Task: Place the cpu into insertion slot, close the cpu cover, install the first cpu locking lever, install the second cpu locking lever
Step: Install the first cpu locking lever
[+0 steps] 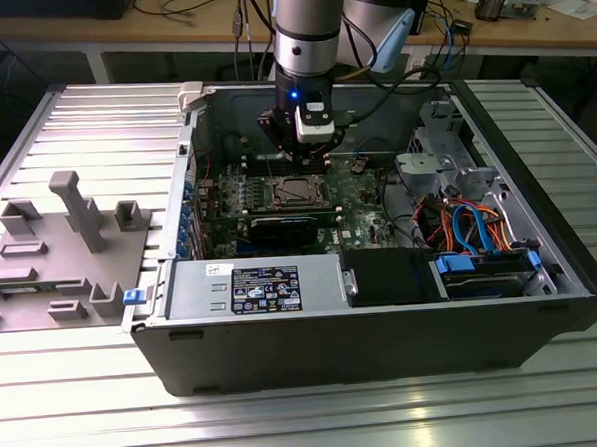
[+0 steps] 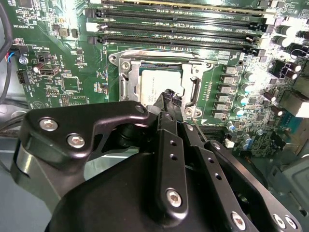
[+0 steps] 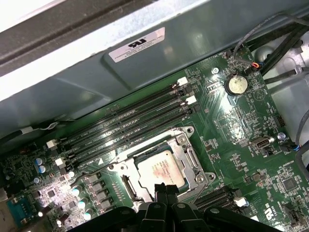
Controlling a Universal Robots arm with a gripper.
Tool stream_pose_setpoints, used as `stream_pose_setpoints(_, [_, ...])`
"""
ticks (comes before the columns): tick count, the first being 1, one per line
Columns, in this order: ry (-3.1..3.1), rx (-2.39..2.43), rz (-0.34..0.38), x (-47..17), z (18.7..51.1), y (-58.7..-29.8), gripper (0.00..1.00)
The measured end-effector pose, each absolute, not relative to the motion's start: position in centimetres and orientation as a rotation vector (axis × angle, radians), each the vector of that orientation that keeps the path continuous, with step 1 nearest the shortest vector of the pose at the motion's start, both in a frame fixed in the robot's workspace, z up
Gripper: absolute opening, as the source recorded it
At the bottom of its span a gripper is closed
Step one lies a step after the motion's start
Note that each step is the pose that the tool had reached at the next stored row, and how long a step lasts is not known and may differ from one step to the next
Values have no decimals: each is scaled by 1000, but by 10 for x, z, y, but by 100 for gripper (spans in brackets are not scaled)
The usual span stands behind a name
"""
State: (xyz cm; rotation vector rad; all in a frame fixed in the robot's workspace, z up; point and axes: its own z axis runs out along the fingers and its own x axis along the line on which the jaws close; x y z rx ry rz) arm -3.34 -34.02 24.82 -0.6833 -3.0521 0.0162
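Observation:
The cpu lies flat in the insertion slot on the green board, its dull silver top facing up. The cpu cover lies down over it as a silvery frame, with the chip's top showing through its square cut-out. In the first wrist view the cpu and the cpu cover show the same way, and a thin wire lever sticks out from the socket's corner by the memory slots. My gripper hangs just above the socket's edge, fingers shut with nothing between them; its black tips overlap the chip's rim.
Several long black memory slots run beside the socket. The case's metal walls ring the board, with a power supply in front and drive cables at the exterior view's right. A grey fixture sits outside the case.

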Motion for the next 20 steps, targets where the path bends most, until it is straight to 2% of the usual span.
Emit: stream_pose_setpoints(20, [-3057, -659, 16, -33, 248, -340, 11])
